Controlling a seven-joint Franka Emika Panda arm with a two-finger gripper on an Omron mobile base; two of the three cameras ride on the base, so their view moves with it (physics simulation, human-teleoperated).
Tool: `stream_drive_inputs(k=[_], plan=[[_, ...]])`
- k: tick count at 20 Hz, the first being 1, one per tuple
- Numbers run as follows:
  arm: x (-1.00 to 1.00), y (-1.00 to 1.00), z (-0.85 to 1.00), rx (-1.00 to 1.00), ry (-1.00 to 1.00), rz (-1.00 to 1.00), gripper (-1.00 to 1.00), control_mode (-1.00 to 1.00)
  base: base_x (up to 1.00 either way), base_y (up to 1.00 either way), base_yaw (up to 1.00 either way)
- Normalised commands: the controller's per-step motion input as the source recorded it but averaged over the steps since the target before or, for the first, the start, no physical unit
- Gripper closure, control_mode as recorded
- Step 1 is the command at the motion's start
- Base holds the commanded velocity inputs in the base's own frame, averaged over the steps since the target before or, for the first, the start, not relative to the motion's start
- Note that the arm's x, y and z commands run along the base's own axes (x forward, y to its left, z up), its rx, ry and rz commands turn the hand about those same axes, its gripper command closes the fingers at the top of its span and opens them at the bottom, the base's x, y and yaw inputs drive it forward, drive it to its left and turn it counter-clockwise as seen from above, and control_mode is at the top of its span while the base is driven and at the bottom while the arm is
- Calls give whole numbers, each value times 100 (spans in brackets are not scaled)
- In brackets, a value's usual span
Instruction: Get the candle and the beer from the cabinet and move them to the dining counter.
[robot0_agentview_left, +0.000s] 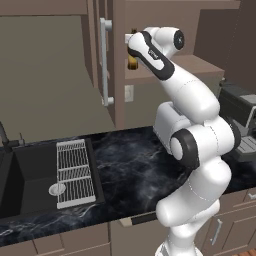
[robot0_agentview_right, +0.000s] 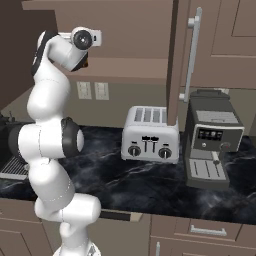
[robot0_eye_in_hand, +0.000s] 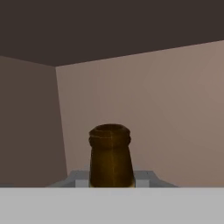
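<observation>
While inside cabinet (robot0_eye_in_hand: 166, 100), claw (robot0_eye_in_hand: 112, 181) grips beer (robot0_eye_in_hand: 111, 157) (label unseen)

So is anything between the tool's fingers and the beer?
No. In the hand view the beer neck sits directly between the tool fingers, which press its sides inside the cabinet; nothing intervenes.

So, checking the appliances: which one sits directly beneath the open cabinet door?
The silver toaster, under the door; the black coffee machine stands right of it.
</observation>
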Motion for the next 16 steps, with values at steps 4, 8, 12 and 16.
stream_drive_inputs(k=[4,8,12,16], plan=[[0,0,0,0,0,0,100,-100,0,0,0],[0,0,0,0,0,0,100,-100,0,0,0],[0,0,0,0,0,0,100,-100,0,0,0],[0,-18,0,0,0,0,100,-100,0,0,0]])
